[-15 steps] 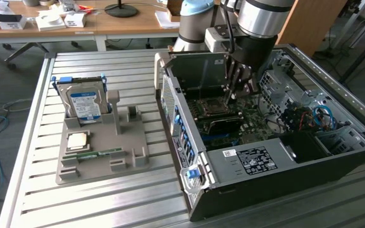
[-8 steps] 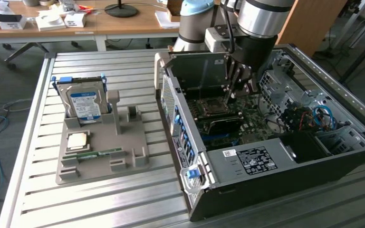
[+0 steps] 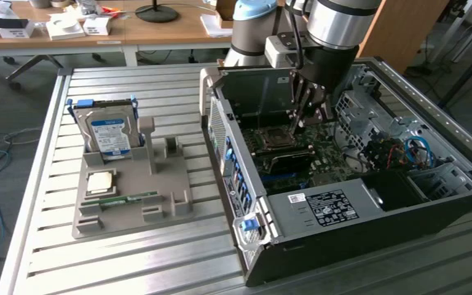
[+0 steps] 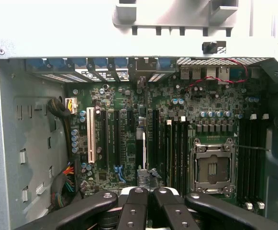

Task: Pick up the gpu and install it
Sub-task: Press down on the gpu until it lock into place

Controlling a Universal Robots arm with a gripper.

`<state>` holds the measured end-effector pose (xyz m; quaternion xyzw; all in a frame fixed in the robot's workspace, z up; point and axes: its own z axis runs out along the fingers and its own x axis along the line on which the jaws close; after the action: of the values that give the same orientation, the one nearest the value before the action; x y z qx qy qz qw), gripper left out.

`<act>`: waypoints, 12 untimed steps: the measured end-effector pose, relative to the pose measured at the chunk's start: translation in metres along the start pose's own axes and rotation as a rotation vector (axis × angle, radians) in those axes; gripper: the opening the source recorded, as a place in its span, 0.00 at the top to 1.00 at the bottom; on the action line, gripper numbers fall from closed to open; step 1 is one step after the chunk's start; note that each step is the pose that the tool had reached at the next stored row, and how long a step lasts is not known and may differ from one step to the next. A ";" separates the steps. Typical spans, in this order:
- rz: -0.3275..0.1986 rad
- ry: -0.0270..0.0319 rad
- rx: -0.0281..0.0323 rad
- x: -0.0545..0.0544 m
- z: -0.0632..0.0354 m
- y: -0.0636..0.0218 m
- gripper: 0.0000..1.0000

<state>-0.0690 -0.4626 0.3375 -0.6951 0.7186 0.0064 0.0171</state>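
Claw is down inside the open PC case, fingers shut on nothing over the motherboard slots, w/ hard drive sitting on the gray tray

Arm cut off by the exterior view's upper edge, gripper tips hidden by its own black links, drive label print too small to read
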 end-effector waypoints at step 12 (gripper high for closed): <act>0.000 0.0001 0.0000 0.000 0.0114 0.0001 0.89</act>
<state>-0.0690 -0.4626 0.3261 -0.6952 0.7186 0.0064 0.0171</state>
